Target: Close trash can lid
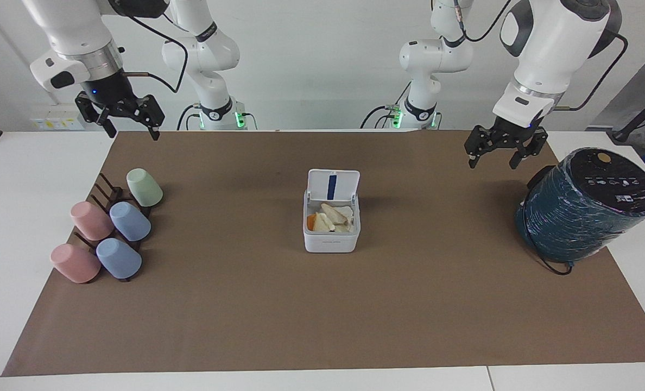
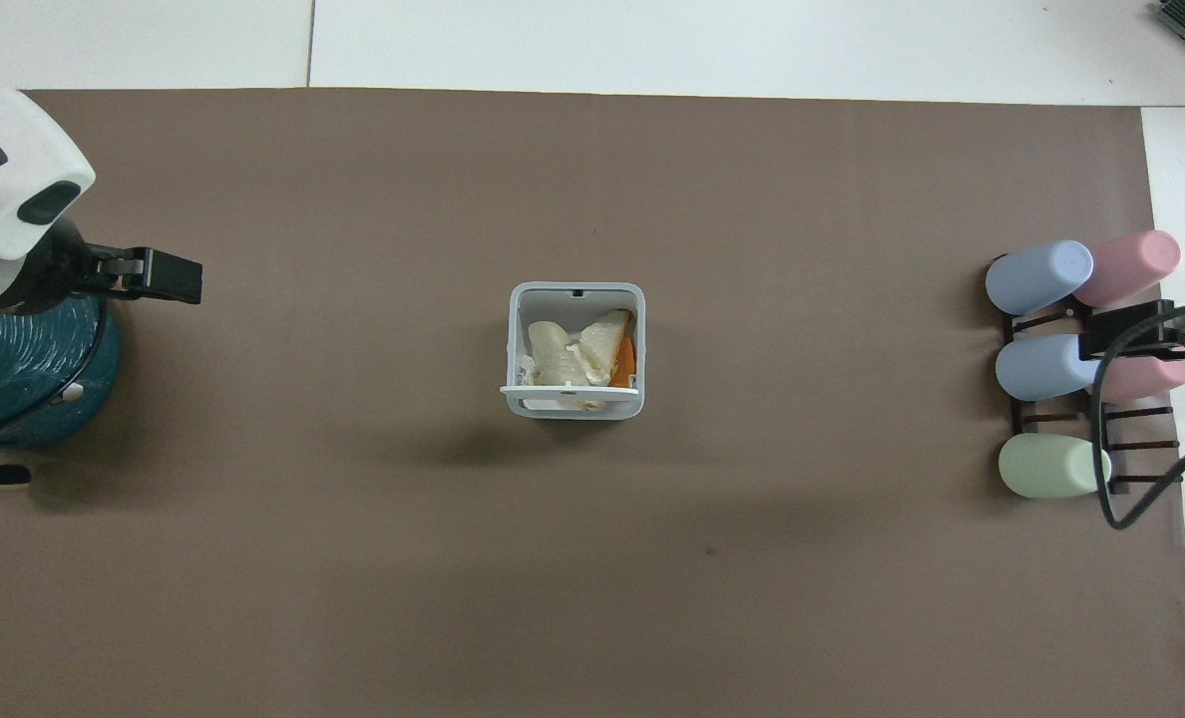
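The right gripper (image 1: 128, 117), fingers spread and empty, was held above the cup rack (image 1: 108, 201). The trash can (image 1: 331, 228) sat mid-worktop, well apart from both, its lid (image 1: 333, 185) upright, unclosed. The left gripper (image 1: 497, 152), released, was raised beside the teal cylinder (image 1: 586, 209).
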### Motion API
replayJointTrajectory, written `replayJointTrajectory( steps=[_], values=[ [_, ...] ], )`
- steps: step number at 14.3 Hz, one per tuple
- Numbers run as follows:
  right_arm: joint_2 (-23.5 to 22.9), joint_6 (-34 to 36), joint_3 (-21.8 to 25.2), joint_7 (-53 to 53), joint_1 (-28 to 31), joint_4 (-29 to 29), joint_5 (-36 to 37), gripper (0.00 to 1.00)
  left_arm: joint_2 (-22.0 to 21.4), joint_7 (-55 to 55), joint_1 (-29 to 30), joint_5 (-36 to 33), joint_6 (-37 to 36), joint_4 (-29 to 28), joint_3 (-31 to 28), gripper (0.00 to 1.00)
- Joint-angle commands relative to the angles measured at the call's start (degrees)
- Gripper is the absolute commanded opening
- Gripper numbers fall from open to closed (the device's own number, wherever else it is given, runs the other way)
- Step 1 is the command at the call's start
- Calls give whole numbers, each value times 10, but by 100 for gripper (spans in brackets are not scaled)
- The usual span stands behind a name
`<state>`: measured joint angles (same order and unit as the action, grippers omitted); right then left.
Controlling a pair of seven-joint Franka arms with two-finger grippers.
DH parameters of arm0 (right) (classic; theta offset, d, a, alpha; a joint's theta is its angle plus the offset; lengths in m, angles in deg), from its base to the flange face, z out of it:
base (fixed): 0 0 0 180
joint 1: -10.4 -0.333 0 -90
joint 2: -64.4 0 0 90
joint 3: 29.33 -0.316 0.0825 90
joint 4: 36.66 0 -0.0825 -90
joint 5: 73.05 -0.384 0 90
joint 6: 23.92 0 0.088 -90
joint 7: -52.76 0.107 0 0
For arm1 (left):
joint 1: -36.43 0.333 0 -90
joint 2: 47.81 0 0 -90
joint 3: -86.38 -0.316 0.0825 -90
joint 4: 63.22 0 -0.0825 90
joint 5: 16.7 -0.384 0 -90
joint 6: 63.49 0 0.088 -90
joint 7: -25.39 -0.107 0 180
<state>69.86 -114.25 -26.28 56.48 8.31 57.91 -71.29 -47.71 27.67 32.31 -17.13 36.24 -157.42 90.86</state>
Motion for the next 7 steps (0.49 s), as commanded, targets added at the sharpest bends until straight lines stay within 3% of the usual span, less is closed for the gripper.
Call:
replayJointTrajectory(
  steps=[1,7],
  values=[
    [11,1,-1,-5,0,10,5,100,-19,-5,-5,6,15,-25,-3,100],
    [11,1,-1,-5,0,10,5,100,-19,-5,-5,6,15,-24,-3,100]
  ],
)
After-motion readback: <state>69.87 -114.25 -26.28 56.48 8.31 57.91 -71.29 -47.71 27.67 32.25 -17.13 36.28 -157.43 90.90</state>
